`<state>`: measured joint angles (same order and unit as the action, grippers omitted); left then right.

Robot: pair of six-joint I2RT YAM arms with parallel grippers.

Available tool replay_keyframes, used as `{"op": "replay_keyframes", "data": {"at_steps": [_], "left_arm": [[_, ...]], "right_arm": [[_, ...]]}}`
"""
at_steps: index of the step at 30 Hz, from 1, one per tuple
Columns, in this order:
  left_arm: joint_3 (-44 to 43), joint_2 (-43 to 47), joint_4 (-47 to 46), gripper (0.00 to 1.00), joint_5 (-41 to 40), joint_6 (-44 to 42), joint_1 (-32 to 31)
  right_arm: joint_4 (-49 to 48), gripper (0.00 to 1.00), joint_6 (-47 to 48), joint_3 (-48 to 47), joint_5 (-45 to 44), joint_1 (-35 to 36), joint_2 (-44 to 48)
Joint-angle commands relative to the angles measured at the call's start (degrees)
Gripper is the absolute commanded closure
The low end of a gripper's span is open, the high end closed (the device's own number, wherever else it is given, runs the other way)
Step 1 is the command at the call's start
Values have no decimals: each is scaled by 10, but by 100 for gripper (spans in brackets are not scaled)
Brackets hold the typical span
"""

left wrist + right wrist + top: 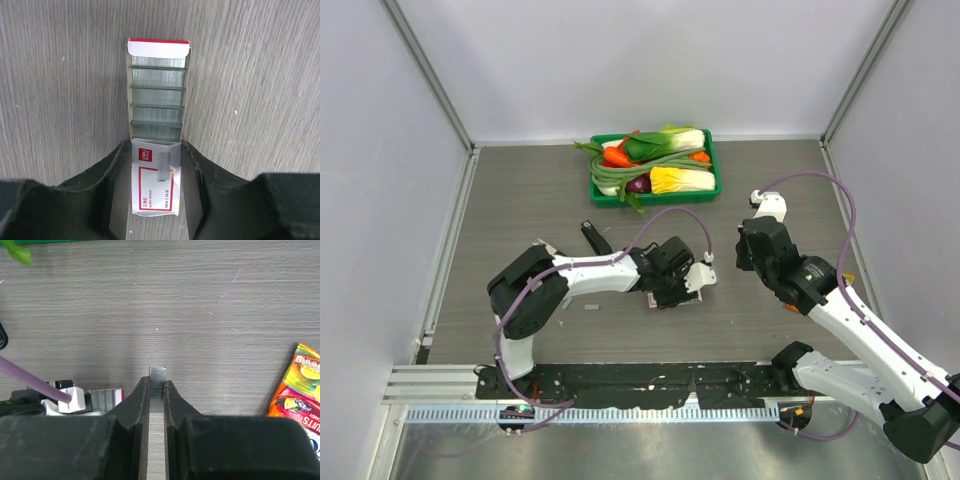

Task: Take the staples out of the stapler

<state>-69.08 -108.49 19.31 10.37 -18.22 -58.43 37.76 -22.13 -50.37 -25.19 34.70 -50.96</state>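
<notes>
My right gripper is shut on a short silvery strip of staples and holds it well above the table; it also shows in the top view. My left gripper is shut on the red-and-white sleeve of the staple box. The box's tray is slid out ahead of it, filled with several staple strips. In the top view the left gripper and the box are mid-table. The black stapler lies left of them, apart from both grippers.
A green basket of vegetables stands at the back. A colourful snack bag lies to the right of my right gripper. A small grey strip lies on the table near the left arm. Grey walls enclose the table.
</notes>
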Motion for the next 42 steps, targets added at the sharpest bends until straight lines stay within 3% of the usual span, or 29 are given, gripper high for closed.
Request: {"op": "replay_keyframes", "data": {"at_steps": [1, 19, 21, 22, 25, 26, 28, 31, 35, 38, 42], "left_arm": [[38, 32, 27, 69, -17, 9, -2], [127, 92, 27, 72, -47, 22, 12], [128, 94, 27, 66, -52, 25, 13], [127, 94, 27, 54, -53, 25, 13], [121, 102, 39, 35, -53, 33, 13], [120, 107, 42, 22, -52, 35, 13], [118, 123, 42, 7, -52, 35, 14], [105, 140, 57, 0, -48, 39, 16], [52, 167, 111, 0, -23, 49, 39], [-1, 186, 163, 0, 28, 70, 98], [-40, 211, 207, 0, 91, 93, 224]], "right_arm": [[-22, 99, 3, -6, -5, -2, 10], [-55, 99, -15, 34, 37, -2, -12], [-58, 99, -18, 39, 43, -2, -15], [-62, 99, -19, 42, 44, -2, -17], [-70, 99, -22, 50, 51, -2, -22], [-72, 99, -23, 54, 55, -2, -24], [-80, 99, -24, 60, 59, -2, -29], [-88, 99, -27, 65, 69, -2, -39], [-107, 99, -34, 74, 95, -3, -55], [-135, 99, -48, 84, 132, -2, -73], [-183, 99, -67, 97, 160, 23, -102]]}}
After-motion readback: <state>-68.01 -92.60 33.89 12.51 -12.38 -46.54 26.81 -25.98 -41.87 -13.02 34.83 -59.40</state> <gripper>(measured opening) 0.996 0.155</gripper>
